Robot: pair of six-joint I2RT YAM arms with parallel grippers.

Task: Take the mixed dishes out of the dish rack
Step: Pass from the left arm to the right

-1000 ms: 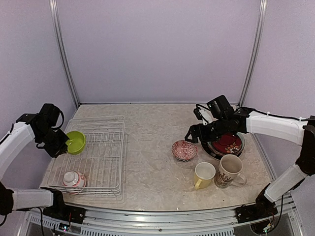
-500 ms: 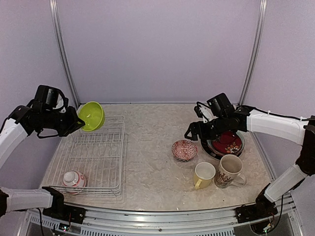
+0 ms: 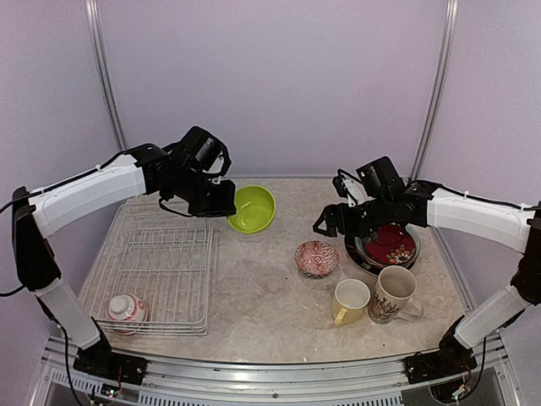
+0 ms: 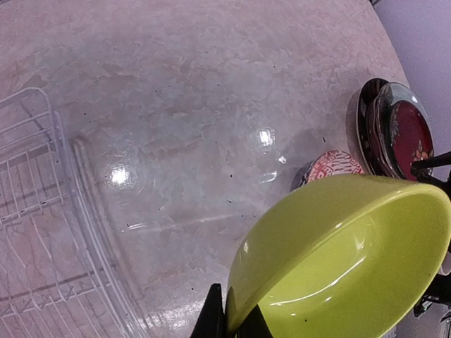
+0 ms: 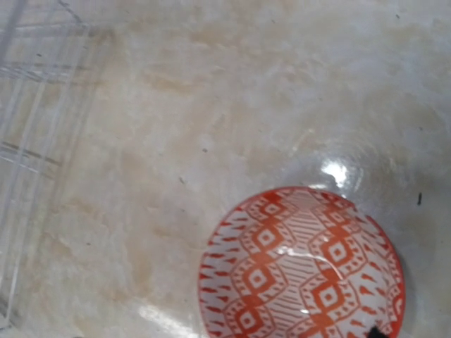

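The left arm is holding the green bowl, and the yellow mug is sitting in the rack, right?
Not quite. The yellow mug stands out on the table beside the cream patterned mug. The top view shows that the dish rack holds only a small red-and-white dish. The left gripper does hold the lime-green bowl.

You get no readable text, label, brand or number in any view; the cream patterned mug (image 3: pixel 394 293) and red-white patterned bowl (image 5: pixel 303 266) carry decoration only; no lettering you can make out.
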